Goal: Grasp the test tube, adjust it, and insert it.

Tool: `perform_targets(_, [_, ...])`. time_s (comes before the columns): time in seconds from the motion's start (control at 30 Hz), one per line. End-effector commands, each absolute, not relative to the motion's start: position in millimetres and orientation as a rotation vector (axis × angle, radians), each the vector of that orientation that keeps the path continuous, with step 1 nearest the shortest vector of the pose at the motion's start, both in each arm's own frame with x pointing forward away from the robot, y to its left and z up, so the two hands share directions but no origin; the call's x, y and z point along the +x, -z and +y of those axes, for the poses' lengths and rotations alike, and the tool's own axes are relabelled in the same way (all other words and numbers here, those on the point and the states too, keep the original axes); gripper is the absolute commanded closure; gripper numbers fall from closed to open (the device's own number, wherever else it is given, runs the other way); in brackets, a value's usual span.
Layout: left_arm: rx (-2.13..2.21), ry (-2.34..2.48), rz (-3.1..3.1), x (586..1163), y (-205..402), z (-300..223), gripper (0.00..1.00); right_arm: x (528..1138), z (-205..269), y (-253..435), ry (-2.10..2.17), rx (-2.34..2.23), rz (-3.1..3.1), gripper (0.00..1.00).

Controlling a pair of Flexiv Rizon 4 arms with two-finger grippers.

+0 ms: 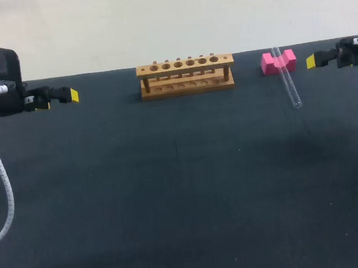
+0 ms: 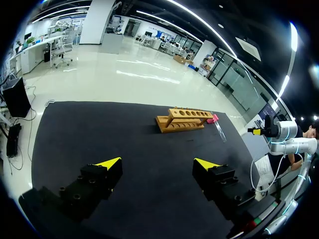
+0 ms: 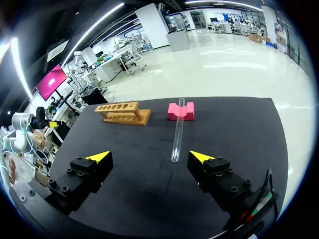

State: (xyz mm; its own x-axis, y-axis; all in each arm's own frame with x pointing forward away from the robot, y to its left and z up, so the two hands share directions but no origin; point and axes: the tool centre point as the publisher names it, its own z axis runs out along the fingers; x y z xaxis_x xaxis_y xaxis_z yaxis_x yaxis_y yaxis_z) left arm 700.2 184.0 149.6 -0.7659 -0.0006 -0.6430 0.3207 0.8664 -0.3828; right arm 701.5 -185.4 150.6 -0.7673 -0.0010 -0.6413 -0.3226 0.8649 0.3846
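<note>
A clear glass test tube (image 1: 287, 79) lies slanted on the dark table, its upper end resting in the notch of a pink block (image 1: 278, 62). A wooden rack (image 1: 185, 75) with a row of holes stands at the back middle. My right gripper (image 1: 311, 61) hovers open just right of the pink block, nothing between its fingers; from its wrist the test tube (image 3: 177, 130) lies ahead, between the fingers' lines, leading to the pink block (image 3: 180, 111). My left gripper (image 1: 74, 95) is open at the far left, far from the rack (image 2: 182, 118).
A white coiled cable (image 1: 1, 173) hangs from my left arm over the table's left side. The dark table (image 1: 173, 193) stretches wide in front of the rack.
</note>
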Motion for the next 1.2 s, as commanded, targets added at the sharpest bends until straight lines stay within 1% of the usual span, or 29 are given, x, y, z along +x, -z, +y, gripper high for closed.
perform_targets(0.03, [0.23, 0.63, 2.379, 700, -151, 184, 0.0, 703, -186, -153, -0.639, -0.237, 2.384, 0.0])
perform_targets(0.47, [0.23, 0.63, 2.379, 700, -151, 184, 0.0, 703, -186, -153, -0.639, -0.237, 2.384, 0.0])
perform_targets(0.87, [0.762, 0.796, 2.143, 733, -158, 196, 0.0, 703, -186, -153, -0.639, -0.237, 2.384, 0.0])
perform_targets(1.2, [0.902, 0.746, 1.948, 760, -132, 186, 0.0, 703, -186, -153, -0.639, -0.237, 2.384, 0.0])
